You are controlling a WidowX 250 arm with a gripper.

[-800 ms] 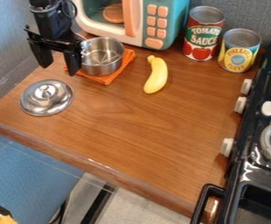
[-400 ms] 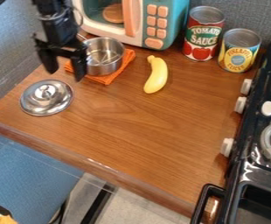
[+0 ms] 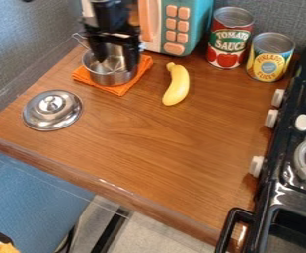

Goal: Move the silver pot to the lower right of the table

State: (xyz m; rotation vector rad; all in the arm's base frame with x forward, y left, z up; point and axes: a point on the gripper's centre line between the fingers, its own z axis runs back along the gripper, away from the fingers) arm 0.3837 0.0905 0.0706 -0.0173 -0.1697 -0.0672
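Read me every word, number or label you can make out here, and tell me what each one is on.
"TOMATO SAUCE": on the taller can.
"PINEAPPLE": on the shorter yellow can; the word beneath it is too blurred to read for certain.

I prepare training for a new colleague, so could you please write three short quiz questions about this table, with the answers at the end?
1. True or false: the lid lies on the table, off the pot.
2. What is under the pot?
a) a plate
b) an orange cloth
c) a wooden board
3. Fill the gap: the short can stands between the tall can and the ____.

Key: 1. True; 2. b; 3. stove
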